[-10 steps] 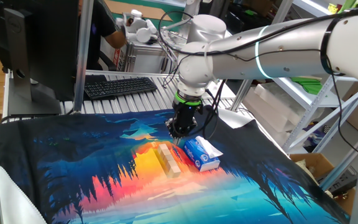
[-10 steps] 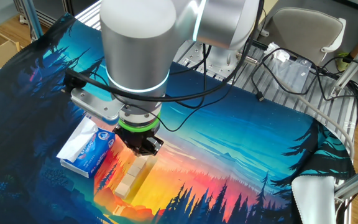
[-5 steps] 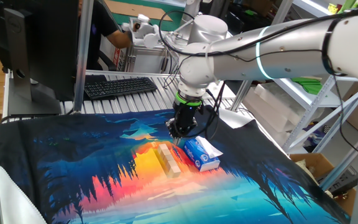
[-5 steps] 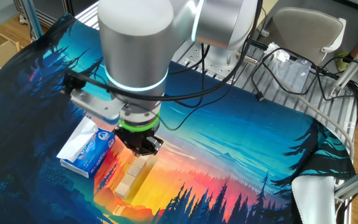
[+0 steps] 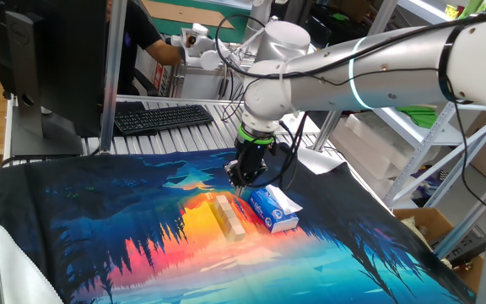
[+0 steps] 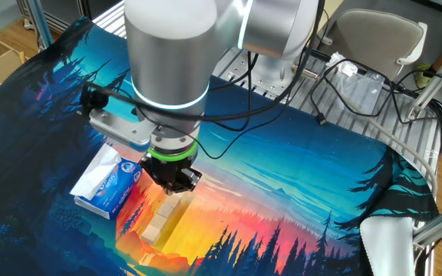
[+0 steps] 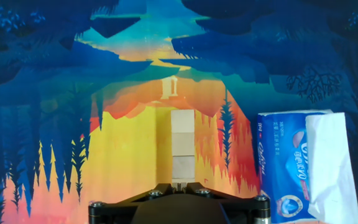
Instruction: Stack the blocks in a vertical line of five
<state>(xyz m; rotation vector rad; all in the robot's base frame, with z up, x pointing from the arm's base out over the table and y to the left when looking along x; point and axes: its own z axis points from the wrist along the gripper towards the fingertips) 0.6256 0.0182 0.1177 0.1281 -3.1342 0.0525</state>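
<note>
- While the arm [image 5: 369, 63] is reaching in from the right of one fixed view, its wrist is pointing straight down, holding the gripper [image 5: 241, 187] just above the far end of the blocks [image 5: 229, 215].
- Lying flat on the printed cloth [image 5: 99, 228], the blocks are forming a touching row, not a tower, just beside the blue-and-white box [image 5: 274, 209].
- Looking along the fingers, the hand view is showing the row of blocks [image 7: 181, 144] running away from the gripper base; the jaws are closed.
- From the other fixed view, the gripper [image 6: 173, 184] is hanging over the blocks [image 6: 162, 220], with the box [image 6: 107, 184] alongside.
</note>
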